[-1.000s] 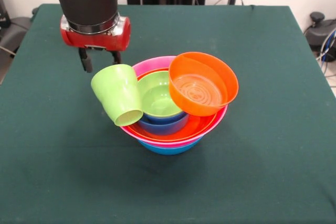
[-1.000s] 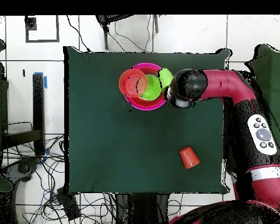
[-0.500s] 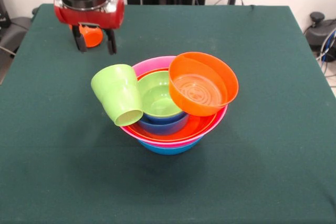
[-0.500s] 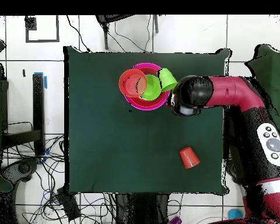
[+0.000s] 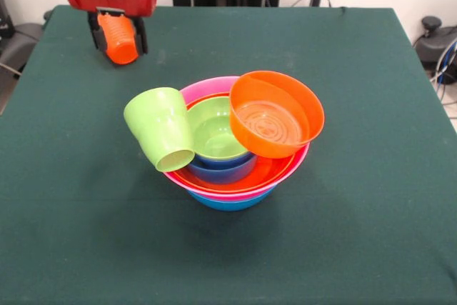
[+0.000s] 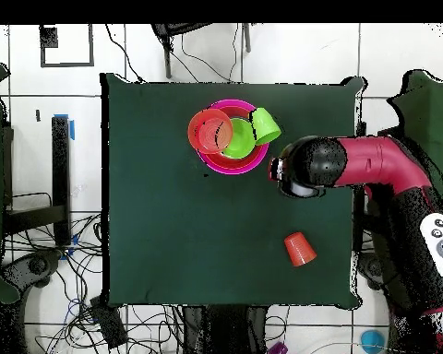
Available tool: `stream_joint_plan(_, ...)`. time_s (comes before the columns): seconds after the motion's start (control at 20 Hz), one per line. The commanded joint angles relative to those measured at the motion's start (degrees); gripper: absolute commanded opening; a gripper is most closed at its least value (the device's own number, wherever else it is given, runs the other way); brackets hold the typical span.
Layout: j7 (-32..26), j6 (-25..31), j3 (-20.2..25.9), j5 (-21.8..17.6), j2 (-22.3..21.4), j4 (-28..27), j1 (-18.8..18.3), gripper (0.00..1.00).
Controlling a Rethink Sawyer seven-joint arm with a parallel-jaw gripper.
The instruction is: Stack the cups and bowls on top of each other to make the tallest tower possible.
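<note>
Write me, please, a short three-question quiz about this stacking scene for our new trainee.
1. True or false: the lime-green cup stands upright inside the tower.
2. Which bowl sits tilted at the tower's top? A) the small orange bowl B) the pink bowl C) the large blue bowl
3. Where is the orange cup: in the tower or on the table?

Key: 1. False: it is tilted, leaning against the tower's side. 2. A. 3. On the table, apart from the tower.
</note>
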Motion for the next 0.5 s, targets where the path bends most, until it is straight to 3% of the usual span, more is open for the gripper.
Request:
stream_joint_plan(0.05,-4.75,-5.29,-1.31,-1.23,-0.73,8.66,0.74,1.0)
stream_joint_plan(0.5,-1.85,-6.35,-2.85,-1.21,-1.04,11.29,1.38,1.0)
